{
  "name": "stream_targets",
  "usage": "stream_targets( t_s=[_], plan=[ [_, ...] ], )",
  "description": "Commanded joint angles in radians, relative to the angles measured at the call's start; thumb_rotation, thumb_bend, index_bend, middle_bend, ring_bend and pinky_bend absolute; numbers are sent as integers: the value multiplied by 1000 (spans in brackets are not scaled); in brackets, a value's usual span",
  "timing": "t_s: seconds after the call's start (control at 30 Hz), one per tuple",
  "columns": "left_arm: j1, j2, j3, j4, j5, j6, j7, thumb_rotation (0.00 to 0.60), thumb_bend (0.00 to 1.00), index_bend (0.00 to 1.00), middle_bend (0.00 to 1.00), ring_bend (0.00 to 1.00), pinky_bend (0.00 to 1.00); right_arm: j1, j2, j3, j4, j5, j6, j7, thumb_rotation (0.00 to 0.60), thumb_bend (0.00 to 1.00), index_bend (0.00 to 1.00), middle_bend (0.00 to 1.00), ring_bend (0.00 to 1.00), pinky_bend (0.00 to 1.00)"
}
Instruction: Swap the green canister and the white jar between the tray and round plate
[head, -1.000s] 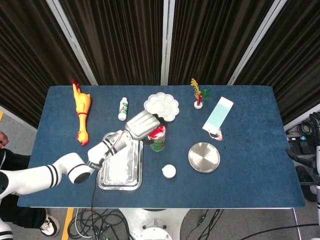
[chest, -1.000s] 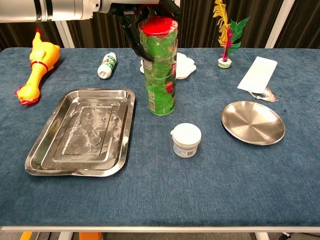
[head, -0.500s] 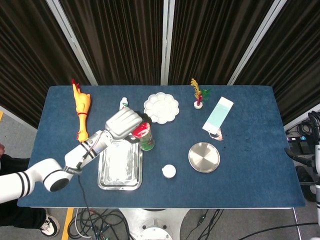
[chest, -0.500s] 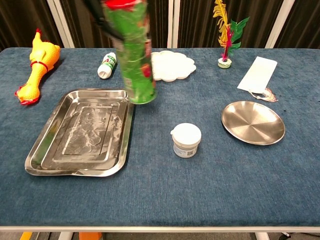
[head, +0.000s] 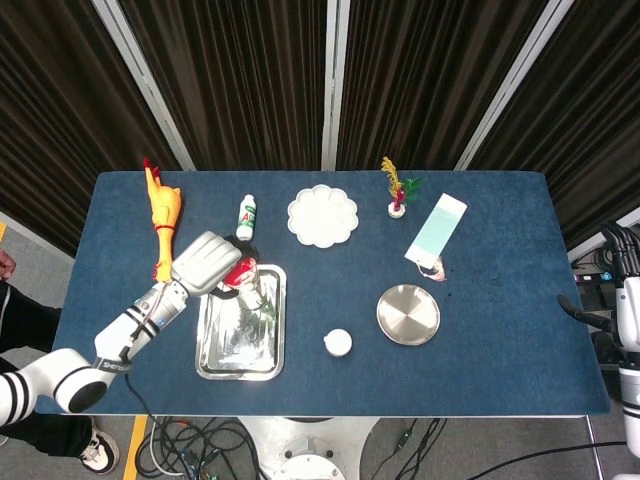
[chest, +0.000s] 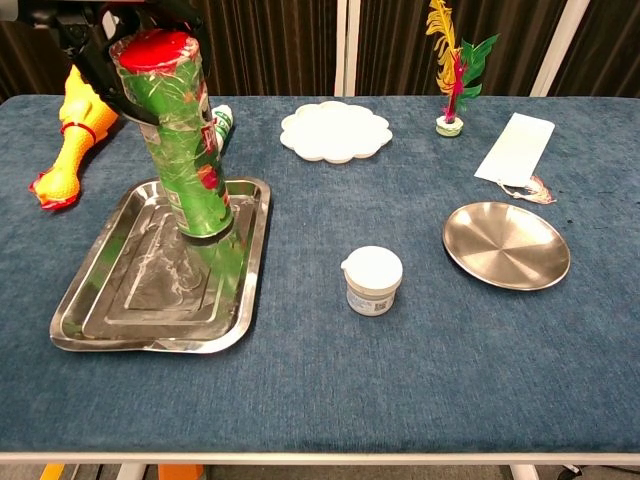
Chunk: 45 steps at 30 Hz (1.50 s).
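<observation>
A blue table (head: 500, 330) is filling the middle of the head view, carrying several things. A steel tray (head: 215, 355) is lying at lower left of centre, with a white jar (head: 338, 343) sitting just right of it. A round plate (head: 408, 314) is resting further right. A rubber chicken (head: 162, 220) is lying along the upper left edge. A small bottle (head: 246, 217) is lying near the top, left of a scalloped white dish (head: 322, 215). A feather toy (head: 396, 189) is standing at upper right of centre, and a pale card (head: 436, 233) is lying below and right of it
</observation>
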Motion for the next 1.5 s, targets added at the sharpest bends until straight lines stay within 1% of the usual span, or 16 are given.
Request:
stream_targets(
  t_s=[0.03, 0.1, 0.17, 0.23, 0.47, 0.6, 0.7, 0.77, 0.87, 0.93, 1.0, 1.1, 1.3, 1.4, 1.5],
  plan=[
    [0, 3, 7, 8, 20, -10, 0, 600, 201, 299, 376, 310, 592, 1, 1, 0, -3, 3, -3, -6, 600, 59, 0, 36, 0, 156],
    [0, 4, 8, 11, 29, -20, -13, 600, 181, 226, 368, 305, 564, 1, 3, -2, -6, 5, -7, -10, 600, 59, 0, 37, 0, 156],
    [3, 4, 6, 13, 35, -17, -25, 600, 167, 170, 344, 279, 541, 2, 4, -2, -8, 7, -9, -13, 600, 59, 0, 37, 0, 156],
    [7, 6, 2, 14, 44, -10, -36, 600, 160, 142, 303, 238, 519, 1, 5, 0, -9, 7, -7, -14, 600, 59, 0, 37, 0, 156],
    [20, 33, 3, 2, 60, -14, -65, 600, 152, 127, 183, 140, 453, -3, 10, -2, -12, 1, 2, -13, 600, 59, 0, 37, 0, 156],
    [37, 53, 6, -12, 57, -3, -63, 600, 150, 124, 171, 131, 439, 0, 15, -11, -18, -12, -6, -16, 600, 59, 0, 36, 0, 157],
    [68, 76, 12, -30, 45, 28, -55, 600, 147, 123, 171, 131, 435, 7, 20, -19, -29, -31, -13, -19, 600, 58, 0, 35, 0, 157],
    [101, 93, 22, -41, 34, 63, -46, 600, 147, 123, 171, 124, 432, 14, 23, -25, -34, -45, -21, -28, 600, 57, 0, 35, 0, 157],
    [179, 109, 43, -49, 7, 152, -24, 600, 148, 123, 167, 112, 424, 34, 34, -28, -51, -68, -39, -46, 600, 57, 0, 35, 0, 157],
    [243, 102, 58, -43, -7, 231, -22, 600, 148, 123, 162, 102, 408, 56, 43, -36, -71, -95, -65, -72, 600, 56, 0, 38, 0, 158],
    [305, 80, 76, -18, 3, 307, -32, 600, 147, 127, 162, 100, 403, 83, 50, -52, -96, -128, -103, -110, 600, 56, 0, 46, 0, 160],
    [379, 39, 107, 37, 32, 392, -26, 600, 147, 139, 168, 100, 400, 132, 55, -73, -148, -167, -180, -154, 600, 56, 18, 69, 3, 162],
    [507, -55, 144, 126, 69, 535, -21, 600, 147, 146, 171, 100, 391, 253, 39, -101, -243, -242, -350, -263, 600, 56, 37, 81, 33, 178],
    [565, -100, 156, 168, 78, 588, -51, 600, 147, 145, 171, 100, 388, 309, 6, -108, -287, -254, -429, -311, 600, 56, 37, 92, 53, 193],
    [607, -126, 170, 204, 80, 600, -79, 600, 147, 145, 171, 100, 387, 359, -40, -108, -310, -231, -507, -359, 600, 56, 36, 129, 87, 217]
  ],
)
